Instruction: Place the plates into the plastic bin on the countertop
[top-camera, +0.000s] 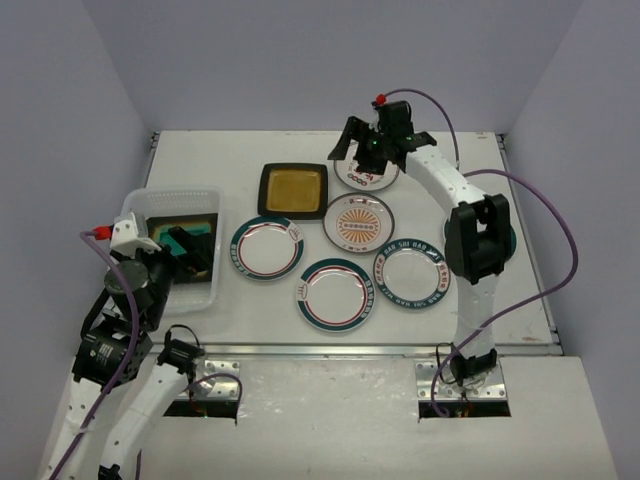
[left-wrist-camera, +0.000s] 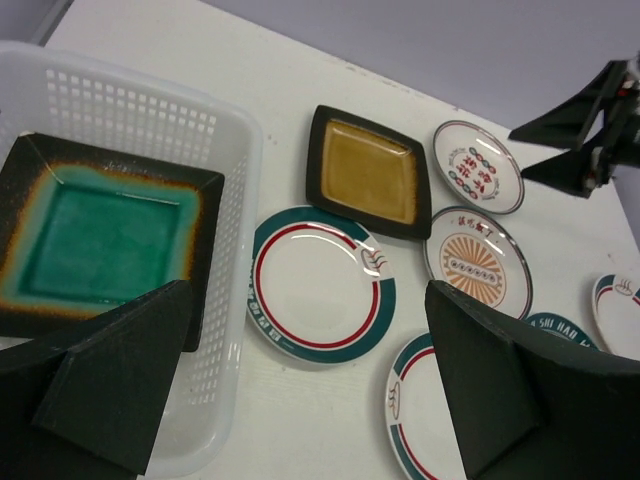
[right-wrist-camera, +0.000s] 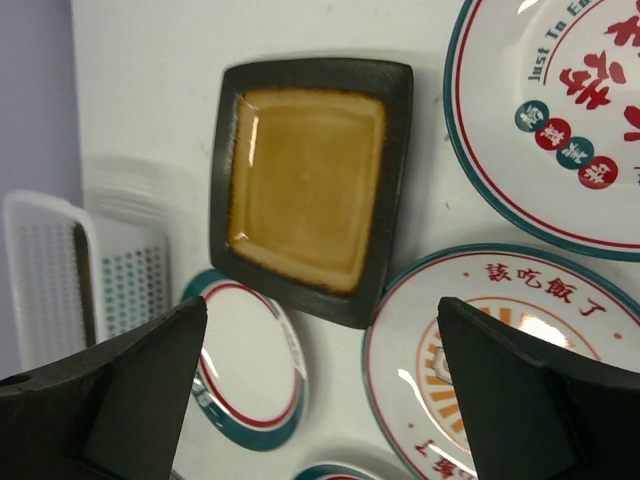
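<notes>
The plastic bin (top-camera: 170, 196) (left-wrist-camera: 150, 125) stands at the countertop's left, and a teal square plate (left-wrist-camera: 100, 240) lies in it. My left gripper (top-camera: 185, 255) (left-wrist-camera: 308, 290) hovers open over the bin, holding nothing. An amber square plate (top-camera: 293, 189) (right-wrist-camera: 310, 185) lies at the back. Round plates lie around it: two green-banded (top-camera: 267, 247) (top-camera: 338, 294), a blue-banded one (top-camera: 411, 273), a sunburst one (top-camera: 359, 222) and a red-motif one (top-camera: 365, 178). My right gripper (top-camera: 378, 148) (right-wrist-camera: 322, 305) hangs open and empty above the back plates.
The countertop (top-camera: 520, 290) ends in a metal front edge (top-camera: 350, 350). Grey walls close in on the left, back and right. Purple cables (top-camera: 560, 230) loop off both arms. The bin (right-wrist-camera: 60, 270) shows at the left of the right wrist view.
</notes>
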